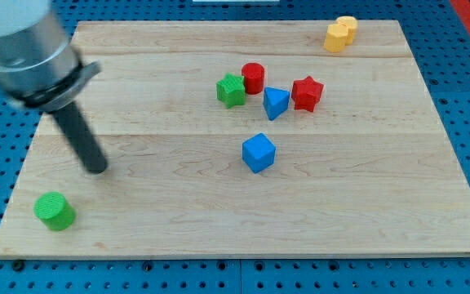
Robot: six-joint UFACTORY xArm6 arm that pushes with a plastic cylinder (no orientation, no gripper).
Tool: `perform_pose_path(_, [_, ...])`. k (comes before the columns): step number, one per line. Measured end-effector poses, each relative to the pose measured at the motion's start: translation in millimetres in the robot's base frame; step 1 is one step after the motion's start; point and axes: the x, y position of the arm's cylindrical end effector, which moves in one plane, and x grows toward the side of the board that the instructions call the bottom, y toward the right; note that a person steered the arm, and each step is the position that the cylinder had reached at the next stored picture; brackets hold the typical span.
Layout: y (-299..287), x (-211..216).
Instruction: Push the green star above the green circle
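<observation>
The green star [231,90] sits in the upper middle of the wooden board [365,204], touching the red cylinder [254,77] on its upper right. The green circle [55,211] lies near the board's lower left corner. My tip [97,167] rests on the board at the left, a little above and to the right of the green circle and far to the left of the green star.
A blue triangular block [276,103] and a red star [307,93] lie right of the green star. A blue cube [259,153] lies below them. A yellow block [340,33] sits near the top right edge. The arm's grey body [23,45] fills the upper left corner.
</observation>
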Motion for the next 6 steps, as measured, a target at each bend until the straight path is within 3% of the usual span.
perform_pose_path(1, [96.7, -60.3])
perform_pose_path(2, [180.8, -81.4])
perform_pose_path(3, [184.4, -96.7])
perform_pose_path(5, [87.0, -140.4])
perform_pose_path(6, [82.7, -169.3])
